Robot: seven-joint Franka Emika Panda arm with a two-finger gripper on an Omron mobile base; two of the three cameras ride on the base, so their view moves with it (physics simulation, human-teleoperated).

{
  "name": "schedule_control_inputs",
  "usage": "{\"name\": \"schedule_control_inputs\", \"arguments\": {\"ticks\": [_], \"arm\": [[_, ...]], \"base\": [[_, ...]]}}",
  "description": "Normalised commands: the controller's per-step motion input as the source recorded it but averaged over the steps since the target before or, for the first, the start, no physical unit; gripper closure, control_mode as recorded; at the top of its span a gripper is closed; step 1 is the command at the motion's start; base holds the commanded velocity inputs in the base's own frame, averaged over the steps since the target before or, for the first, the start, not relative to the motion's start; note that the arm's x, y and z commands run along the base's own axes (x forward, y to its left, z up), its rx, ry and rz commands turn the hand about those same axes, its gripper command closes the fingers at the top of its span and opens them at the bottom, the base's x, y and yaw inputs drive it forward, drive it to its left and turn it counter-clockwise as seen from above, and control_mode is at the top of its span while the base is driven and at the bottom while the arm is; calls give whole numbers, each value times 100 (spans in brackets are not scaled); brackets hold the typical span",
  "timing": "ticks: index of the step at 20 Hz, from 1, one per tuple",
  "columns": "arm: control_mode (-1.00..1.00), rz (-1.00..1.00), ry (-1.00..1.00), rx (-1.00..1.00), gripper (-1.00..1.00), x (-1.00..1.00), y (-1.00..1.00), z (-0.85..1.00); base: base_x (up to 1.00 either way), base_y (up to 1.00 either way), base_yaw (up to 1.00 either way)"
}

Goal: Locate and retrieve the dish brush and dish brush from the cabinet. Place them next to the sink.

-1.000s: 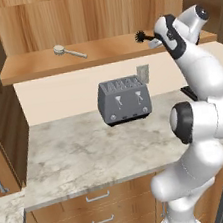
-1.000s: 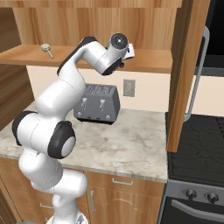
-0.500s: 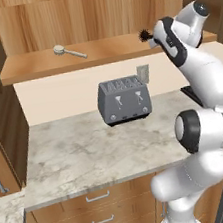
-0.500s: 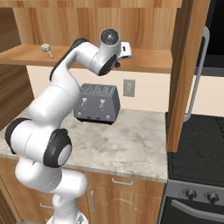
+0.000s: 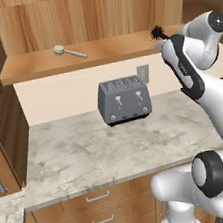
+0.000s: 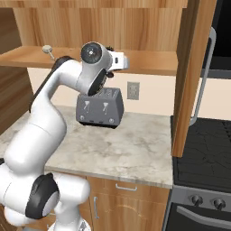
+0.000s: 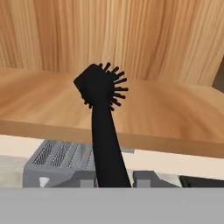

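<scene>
No lettering reads on toaster [image 5: 124, 99] (or black brush [image 7: 101, 89]).

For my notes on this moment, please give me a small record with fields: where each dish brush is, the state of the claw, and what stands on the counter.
black dish brush: held by its handle in the claw, bristly head raised over the shelf ledge's right part
pale dish brush: lying on the shelf ledge, left part
claw: shut on the black dish brush, up at shelf height
counter: grey four-slot toaster standing near the back wall
sink: cannot tell
</scene>
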Motion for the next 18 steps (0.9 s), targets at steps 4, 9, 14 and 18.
{"name": "schedule_control_inputs", "arguments": {"ticks": [4, 9, 14, 18], "arm": [[-100, -12, -5, 1, 100, -100, 4, 0], [-100, -15, -5, 0, 100, -100, 17, 0], [-100, -18, -7, 2, 100, -100, 25, 5], [-100, -16, -9, 4, 100, -100, 28, 1]], "base": [[0, 0, 0], [0, 0, 0], [0, 0, 0], [0, 0, 0]]}}
